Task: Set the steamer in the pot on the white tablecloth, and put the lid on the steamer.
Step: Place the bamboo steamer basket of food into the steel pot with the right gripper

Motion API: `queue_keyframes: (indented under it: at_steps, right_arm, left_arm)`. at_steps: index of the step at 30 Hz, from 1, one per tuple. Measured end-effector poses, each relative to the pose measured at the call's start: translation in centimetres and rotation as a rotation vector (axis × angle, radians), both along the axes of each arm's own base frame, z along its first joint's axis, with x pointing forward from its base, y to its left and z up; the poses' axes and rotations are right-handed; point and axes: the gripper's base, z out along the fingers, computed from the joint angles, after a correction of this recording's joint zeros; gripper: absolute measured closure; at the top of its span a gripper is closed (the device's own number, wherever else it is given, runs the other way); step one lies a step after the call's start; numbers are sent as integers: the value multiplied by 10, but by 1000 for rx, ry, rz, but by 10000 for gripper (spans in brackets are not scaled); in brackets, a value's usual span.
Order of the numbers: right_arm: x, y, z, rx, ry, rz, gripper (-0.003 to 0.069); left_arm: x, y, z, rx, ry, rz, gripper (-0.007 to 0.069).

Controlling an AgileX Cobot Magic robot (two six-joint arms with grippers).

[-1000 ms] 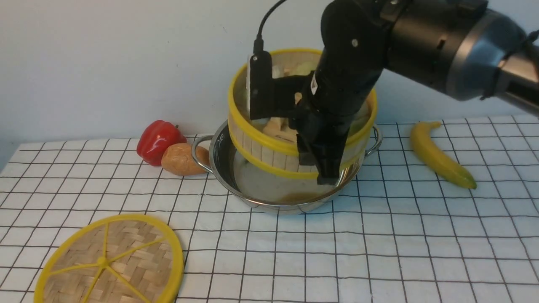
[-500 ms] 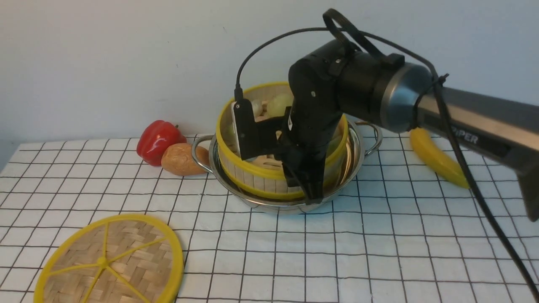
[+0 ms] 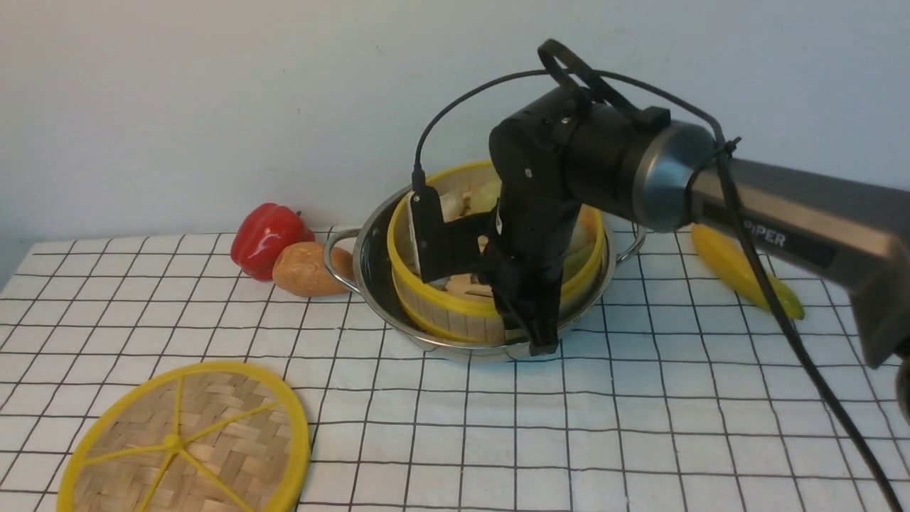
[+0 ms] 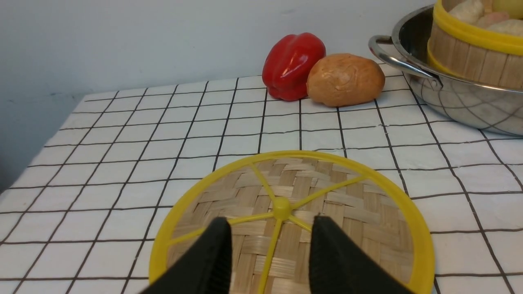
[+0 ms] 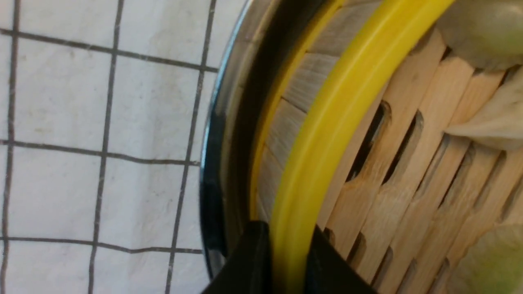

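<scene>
The steamer (image 3: 455, 313), a bamboo basket with yellow rims and pale buns, sits tilted inside the steel pot (image 3: 426, 340) on the white tablecloth (image 3: 640, 427). My right gripper (image 3: 530, 334) is shut on the steamer's near wall; in the right wrist view the fingers (image 5: 249, 257) pinch the yellow rim (image 5: 327, 134), with the pot's rim (image 5: 220, 163) beside it. The lid (image 3: 185, 441), a flat woven disc with yellow spokes, lies at the front left. My left gripper (image 4: 270, 241) is part open, well up and short of the lid (image 4: 359, 208), pointing forward. The pot (image 4: 457, 106) and steamer (image 4: 470, 57) show there too.
A red bell pepper (image 3: 269, 238) and a brown potato (image 3: 307, 269) lie against the pot's left handle. A banana (image 3: 746, 274) lies right of the pot, partly behind my right arm. A plain wall stands behind the table.
My right gripper has lowered the steamer from above the pot down into it. The lid and the other items have not moved.
</scene>
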Motion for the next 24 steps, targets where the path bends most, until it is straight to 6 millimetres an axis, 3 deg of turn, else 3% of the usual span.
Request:
queue_keyframes:
  at_steps: [12, 24]
  right_arm:
    - [4, 2, -14, 42, 52, 15, 570]
    - [4, 2, -15, 48, 55, 24, 570]
  left_arm:
    - [0, 0, 0, 0, 0, 0, 365]
    - [0, 0, 0, 0, 0, 0, 365]
